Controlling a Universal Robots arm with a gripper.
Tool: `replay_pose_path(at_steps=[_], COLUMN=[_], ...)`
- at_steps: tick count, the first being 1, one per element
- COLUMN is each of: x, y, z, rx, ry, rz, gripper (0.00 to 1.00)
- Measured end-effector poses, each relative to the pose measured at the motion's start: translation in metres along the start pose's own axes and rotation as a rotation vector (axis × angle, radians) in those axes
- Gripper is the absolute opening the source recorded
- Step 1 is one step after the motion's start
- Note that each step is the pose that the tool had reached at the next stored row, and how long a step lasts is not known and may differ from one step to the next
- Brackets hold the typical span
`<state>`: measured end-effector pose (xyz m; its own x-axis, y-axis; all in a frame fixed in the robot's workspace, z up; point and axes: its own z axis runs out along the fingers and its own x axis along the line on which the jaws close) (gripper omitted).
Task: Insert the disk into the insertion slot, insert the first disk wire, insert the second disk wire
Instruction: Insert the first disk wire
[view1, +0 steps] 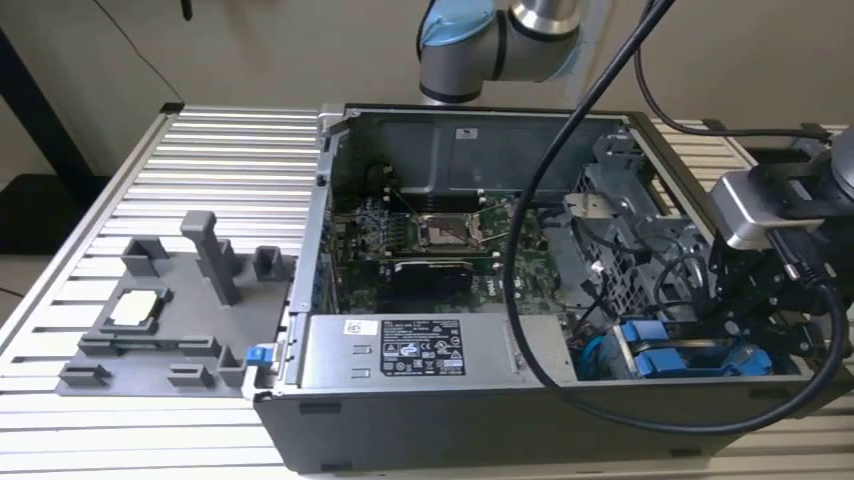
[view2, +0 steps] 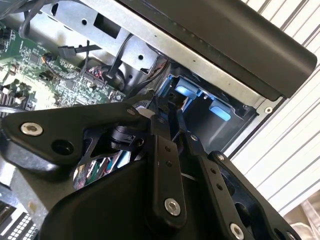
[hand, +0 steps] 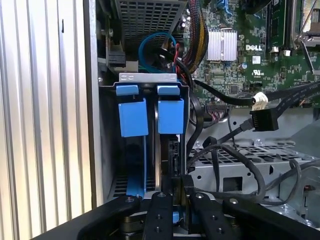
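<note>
Black linkage of the gripper (hand: 176, 182) sits closest to you in both wrist views. Its jaws are drawn closed on a narrow dark plug (hand: 175, 155), which I judge to be a disk wire's end. The disk (hand: 150, 117) stands seated in the insertion slot (hand: 147, 77) at the case corner beside the ribbed surface (hand: 45, 125). Its blue tabs face outward, likely so you can reach them. A second black connector (hand: 262, 119) hangs loose, apart from the disk.
</note>
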<state>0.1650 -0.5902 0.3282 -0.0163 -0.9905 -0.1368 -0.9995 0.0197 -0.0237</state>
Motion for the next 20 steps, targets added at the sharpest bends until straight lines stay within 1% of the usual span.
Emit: replay_pose_path(at_steps=[2, 3, 5, 6, 8, 14, 17, 20], x=[0.0002, 0.0001, -0.0001, -0.0004, -0.0016, -0.0050, -0.0060, -0.0067], y=[0.0001, 0.0001, 0.0000, -0.0001, -0.0003, -0.0008, -0.0008, -0.0010], z=[0.0001, 0.0002, -0.0010, -0.0034, -0.0115, -0.0364, -0.0433, -0.0486], rx=[0.0000, 0.0001, 0.0002, 0.0002, 0.0002, 0.0002, 0.0002, 0.0003], ry=[0.0001, -0.0003, -0.0010, -0.0023, -0.0006, -0.0007, -0.0006, -0.0007], rz=[0.000, 0.000, 0.001, 0.001, 0.001, 0.001, 0.001, 0.001], gripper=[0.20, 0.27, 0.27, 0.27, 0.27, 0.27, 0.27, 0.27])
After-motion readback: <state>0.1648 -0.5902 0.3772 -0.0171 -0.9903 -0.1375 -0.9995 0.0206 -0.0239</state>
